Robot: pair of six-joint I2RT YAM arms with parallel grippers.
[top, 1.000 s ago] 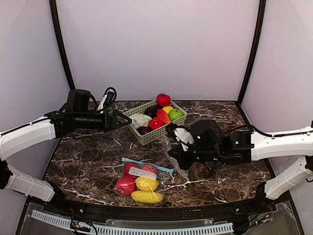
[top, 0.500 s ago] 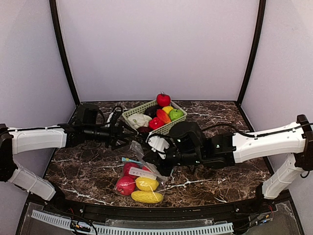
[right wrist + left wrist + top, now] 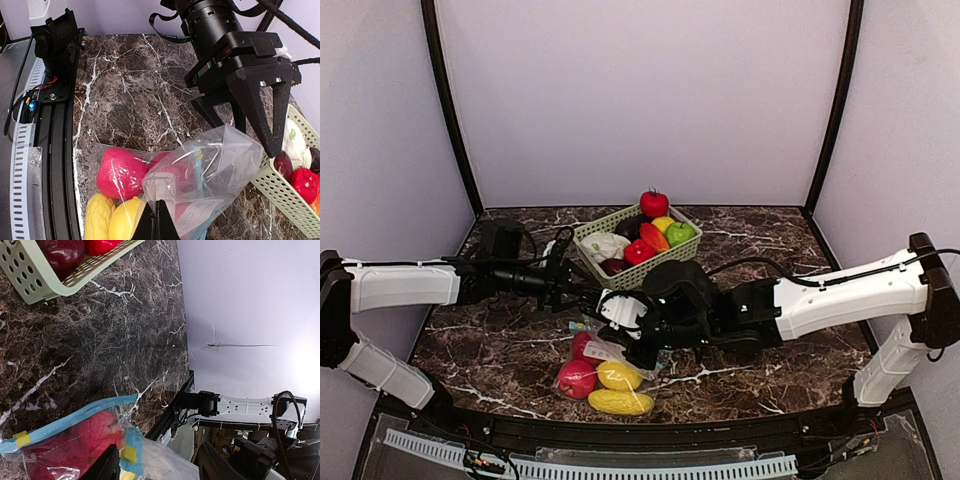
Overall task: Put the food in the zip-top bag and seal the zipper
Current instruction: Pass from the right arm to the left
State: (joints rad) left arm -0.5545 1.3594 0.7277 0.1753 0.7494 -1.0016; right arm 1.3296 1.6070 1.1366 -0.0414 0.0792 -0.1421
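Zip-top bag (image 3: pixel 582 362): white label (image 3: pixel 611 352) unreadable; right hand (image 3: pixel 155 218) pinches a separate clear bag above it.

Both arms stretch low across the middle toward each other, the left gripper (image 3: pixel 582 292) pointing rightward with its jaws parted, the right gripper (image 3: pixel 155 222) facing it, pinched tight on a separate clear bag (image 3: pixel 200 170).

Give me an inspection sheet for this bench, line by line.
Surface: marble table, dark, white-veined.
Job's things: zip-top bag flat, red and yellow food inside; loose food in the basket.
Clutter: nothing seen.
Grippers: left gripper open at the bag's zipper end; right gripper shut on a clear bag held over it.
Cables: black cables at the left gripper's wrist.
Surroundings: pale walls, black corner posts.
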